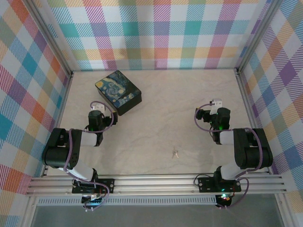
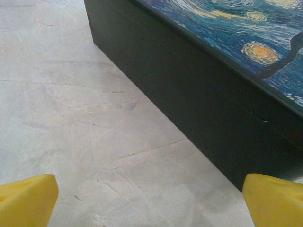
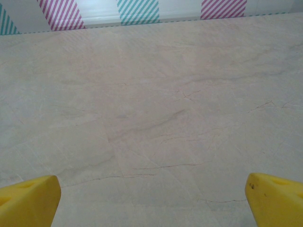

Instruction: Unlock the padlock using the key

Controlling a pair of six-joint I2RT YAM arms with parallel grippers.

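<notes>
**Both end effectors spread wide, key lying loose on the bench**

Top camera: I can see the key (image 1: 175, 153) lying flat on the marble-look bench (image 1: 165, 118). It's near the front edge, between the two arm bases and closer to the right one, well apart from both end effectors. The painted tin box (image 1: 118, 92) sits back left, turned at an angle. The left end effector (image 1: 98, 107) is just beside the box's near side, and the right end effector (image 1: 215, 104) hangs over bare bench on the right. Can't judge the jaws from up here, tbh.

Left wrist cam: this one settles it. The left end effector (image 2: 151, 203) is wide open, with yellow fingertips (image 2: 26, 201) down in the bottom corners and bare bench between them. The tin box's dark side wall (image 2: 189, 109) runs across right in front, with a slice of starry lid above it, and blocks whatever's behind.

Right wrist cam: the right end effector (image 3: 151, 201) is wide open too, gripping nothing. Ahead it's open bench up to the striped wall (image 3: 137, 9).
</notes>
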